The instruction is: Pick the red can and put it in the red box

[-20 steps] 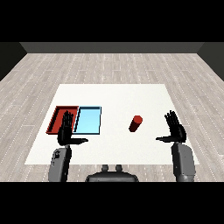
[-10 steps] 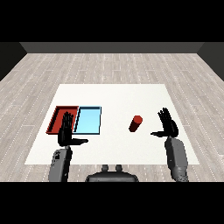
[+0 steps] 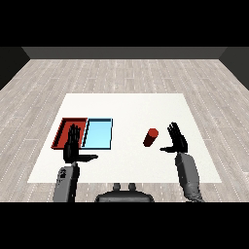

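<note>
The red can stands upright on the white table, right of the trays. My right hand is open, fingers straight and thumb pointing left, a short gap to the right of the can and not touching it. The red tray lies at the left with the light blue tray beside it on its right. My left hand is open with its fingers raised, held over the near edge of the red tray and covering part of it.
Both trays hold nothing that I can see. The table's near edge runs just behind my forearms, and grey wooden floor surrounds the table.
My right hand has moved left and closer to the red can, with the forearm swinging inward. The left hand, the can and the trays have stayed in place.
</note>
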Action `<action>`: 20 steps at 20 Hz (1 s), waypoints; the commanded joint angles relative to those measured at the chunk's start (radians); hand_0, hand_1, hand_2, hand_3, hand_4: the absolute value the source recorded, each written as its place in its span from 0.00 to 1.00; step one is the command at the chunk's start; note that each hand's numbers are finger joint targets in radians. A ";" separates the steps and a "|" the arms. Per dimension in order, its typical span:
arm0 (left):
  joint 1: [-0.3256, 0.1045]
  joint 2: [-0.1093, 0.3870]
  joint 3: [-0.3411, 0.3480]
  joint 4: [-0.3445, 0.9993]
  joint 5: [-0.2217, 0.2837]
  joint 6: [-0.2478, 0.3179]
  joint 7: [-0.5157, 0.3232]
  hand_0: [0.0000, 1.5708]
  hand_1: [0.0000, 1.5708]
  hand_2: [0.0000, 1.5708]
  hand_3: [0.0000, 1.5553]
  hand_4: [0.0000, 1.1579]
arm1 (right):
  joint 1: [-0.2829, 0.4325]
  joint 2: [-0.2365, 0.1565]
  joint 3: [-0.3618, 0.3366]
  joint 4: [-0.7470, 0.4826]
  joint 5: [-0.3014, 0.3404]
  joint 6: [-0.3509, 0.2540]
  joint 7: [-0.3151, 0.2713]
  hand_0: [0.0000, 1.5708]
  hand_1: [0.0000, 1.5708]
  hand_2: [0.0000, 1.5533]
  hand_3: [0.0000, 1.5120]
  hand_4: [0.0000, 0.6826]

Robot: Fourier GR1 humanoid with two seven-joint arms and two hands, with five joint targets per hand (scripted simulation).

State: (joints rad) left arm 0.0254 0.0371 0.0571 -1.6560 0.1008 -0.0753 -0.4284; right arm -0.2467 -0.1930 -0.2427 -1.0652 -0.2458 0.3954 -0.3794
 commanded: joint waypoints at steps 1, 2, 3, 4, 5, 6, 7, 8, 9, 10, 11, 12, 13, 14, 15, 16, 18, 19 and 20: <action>0.036 0.009 0.009 -0.046 0.039 -0.029 0.020 0.00 0.00 0.00 0.00 0.00 | 0.022 0.030 0.015 -0.058 -0.033 -0.030 0.062 0.00 0.00 0.00 0.00 0.00; 0.036 0.000 -0.005 -0.017 0.003 -0.017 -0.021 0.00 0.00 0.00 0.00 0.00 | 0.015 0.057 0.050 -0.011 0.024 -0.052 -0.005 0.00 0.00 0.00 0.00 0.00; -0.030 0.004 0.009 0.062 0.017 -0.024 -0.018 0.00 0.00 0.00 0.00 0.00 | -0.032 0.026 0.023 0.067 0.004 -0.023 -0.012 0.00 0.00 0.00 0.00 0.00; -0.049 0.009 0.015 -0.008 0.028 0.002 0.061 0.00 0.00 0.00 0.00 0.00 | -0.062 0.022 0.013 0.128 0.009 -0.019 -0.052 0.00 0.00 0.00 0.00 0.00; 0.029 0.007 0.003 0.008 -0.001 -0.024 -0.040 0.00 0.00 0.00 0.00 0.00 | -0.039 0.037 0.037 0.088 0.011 -0.018 -0.039 0.00 0.00 0.00 0.00 0.00; 0.005 0.009 0.011 0.058 0.001 -0.033 -0.069 0.00 0.00 0.00 0.00 0.00 | -0.073 0.055 0.025 0.137 0.004 -0.038 -0.056 0.00 0.00 0.00 0.00 0.00; 0.021 -0.013 -0.009 -0.007 -0.008 0.003 -0.023 0.00 0.00 0.00 0.00 0.00 | 0.079 0.029 0.031 -0.027 -0.031 0.024 -0.022 0.00 0.00 0.00 0.00 0.00; 0.009 -0.027 -0.034 0.031 -0.026 -0.002 -0.049 0.00 0.00 0.00 0.00 0.00 | -0.018 0.072 0.046 0.057 -0.011 -0.028 -0.035 0.00 0.00 0.00 0.00 0.00; -0.075 -0.035 -0.045 0.069 -0.017 0.048 -0.013 0.00 0.00 0.00 0.00 0.00 | -0.004 0.066 0.046 -0.027 -0.032 -0.051 0.046 0.00 0.00 0.00 0.00 0.00; -0.095 -0.016 -0.001 0.077 -0.010 0.033 0.001 0.00 0.00 0.00 0.00 0.00 | 0.055 0.083 0.053 -0.096 -0.043 -0.071 0.062 0.00 0.00 0.00 0.00 0.00; -0.074 0.004 0.007 0.042 0.005 0.009 0.002 0.00 0.00 0.00 0.00 0.00 | -0.074 0.067 0.042 0.129 -0.001 -0.047 -0.056 0.00 0.00 0.00 0.00 0.00; 0.022 -0.002 -0.014 -0.032 0.001 0.003 0.009 0.00 0.00 0.00 0.00 0.00 | -0.058 0.053 0.035 0.015 -0.054 -0.055 0.068 0.00 0.00 0.00 0.00 0.00; -0.079 0.020 0.037 0.079 0.041 -0.018 0.000 0.00 0.00 0.00 0.00 0.00 | -0.057 0.085 0.058 0.081 -0.022 -0.051 -0.005 0.00 0.00 0.00 0.00 0.00; 0.016 0.006 0.012 0.116 0.013 -0.047 -0.111 0.00 0.00 0.00 0.00 0.00 | -0.104 0.062 0.044 0.151 -0.011 -0.042 -0.024 0.00 0.00 0.00 0.00 0.00; -0.049 0.022 0.024 0.037 0.025 -0.012 0.017 0.00 0.00 0.00 0.00 0.00 | -0.059 0.039 0.031 0.059 -0.069 -0.023 0.057 0.00 0.00 0.00 0.00 0.00; -0.086 0.003 0.012 0.077 0.003 0.016 0.003 0.00 0.00 0.00 0.00 0.00 | -0.086 0.082 0.055 0.154 -0.015 -0.053 -0.041 0.00 0.00 0.00 0.00 0.00; 0.036 0.006 -0.001 0.056 0.028 -0.061 -0.082 0.00 0.00 0.00 0.00 0.00 | -0.115 0.084 0.060 0.153 -0.014 -0.064 -0.021 0.00 0.00 0.00 0.00 0.00; -0.046 0.032 0.045 0.078 0.055 -0.054 -0.044 0.00 0.00 0.00 0.00 0.00 | -0.078 0.103 0.078 0.089 -0.017 -0.095 0.014 0.00 0.00 0.00 0.00 0.00; 0.003 0.003 0.020 0.133 0.016 -0.058 -0.166 0.00 0.00 0.00 0.00 0.00 | -0.113 0.070 0.052 0.172 -0.025 -0.046 -0.036 0.00 0.00 0.00 0.00 0.00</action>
State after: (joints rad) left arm 0.0011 0.0482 0.0743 -1.5794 0.1232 -0.1094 -0.4908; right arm -0.3278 -0.1216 -0.1903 -0.9437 -0.2706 0.3466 -0.3923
